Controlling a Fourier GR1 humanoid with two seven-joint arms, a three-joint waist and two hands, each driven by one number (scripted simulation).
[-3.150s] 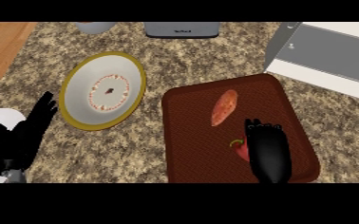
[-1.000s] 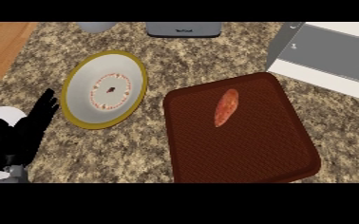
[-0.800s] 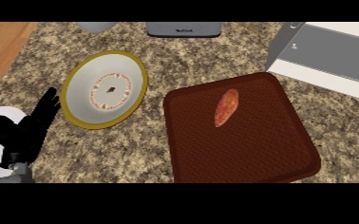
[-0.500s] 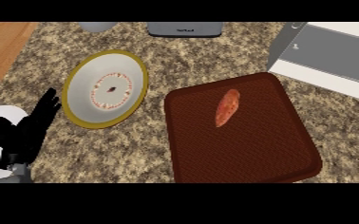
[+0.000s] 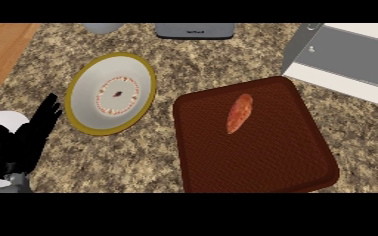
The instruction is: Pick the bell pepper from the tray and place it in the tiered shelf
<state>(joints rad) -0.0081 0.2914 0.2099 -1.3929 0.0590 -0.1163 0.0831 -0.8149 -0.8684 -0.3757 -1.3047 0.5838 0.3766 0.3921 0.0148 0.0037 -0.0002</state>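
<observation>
Now: no pepper on dark brown tray (image 5: 255, 172), only orange oblong vegetable (image 5: 239, 113); right hand unseen; left hand (image 5: 33, 135) left of tray, fingers straight, resting. Lower pepper level into shelf.

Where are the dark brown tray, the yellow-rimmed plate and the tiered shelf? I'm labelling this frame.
Dark brown rectangular tray (image 5: 273, 165), head view, bare floor of the tray.
White round plate with yellow rim (image 5: 144, 97), head view, right rim.
Grey-and-white tiered shelf (image 5: 343, 50), head view, grey panel.

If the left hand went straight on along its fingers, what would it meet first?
Probably the yellow rim of the plate: the left hand points up and right toward it, though its height above the counter is unclear.
</observation>
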